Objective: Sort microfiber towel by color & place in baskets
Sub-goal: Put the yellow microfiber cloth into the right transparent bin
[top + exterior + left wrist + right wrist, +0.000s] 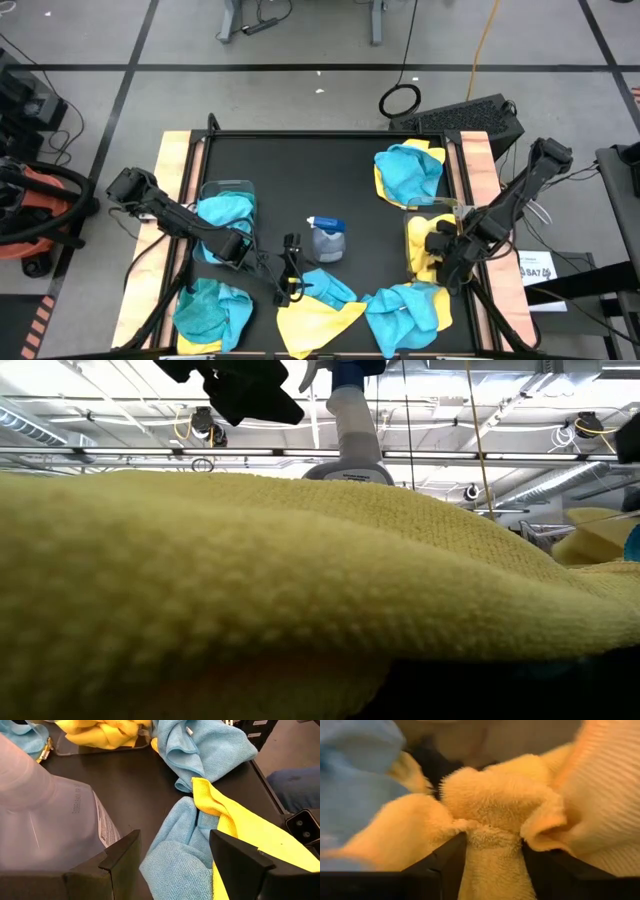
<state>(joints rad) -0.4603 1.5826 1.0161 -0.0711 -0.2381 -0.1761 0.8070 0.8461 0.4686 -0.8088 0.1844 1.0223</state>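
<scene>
On the black desk (330, 180), the right claw (494, 851) sits in the basket (428, 240) at the right edge, jaws partly parted around a yellow towel (495, 810) bunched between them, while the left claw (172, 855) hangs wide and empty over a teal towel (175, 860) by the near edge.

Spray bottle (50, 815) label print too small to read.

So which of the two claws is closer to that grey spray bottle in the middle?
The left. The left gripper sits just beside the spray bottle, over the front towels. The right gripper is farther off, over the basket of yellow towels at the table's right side.
</scene>
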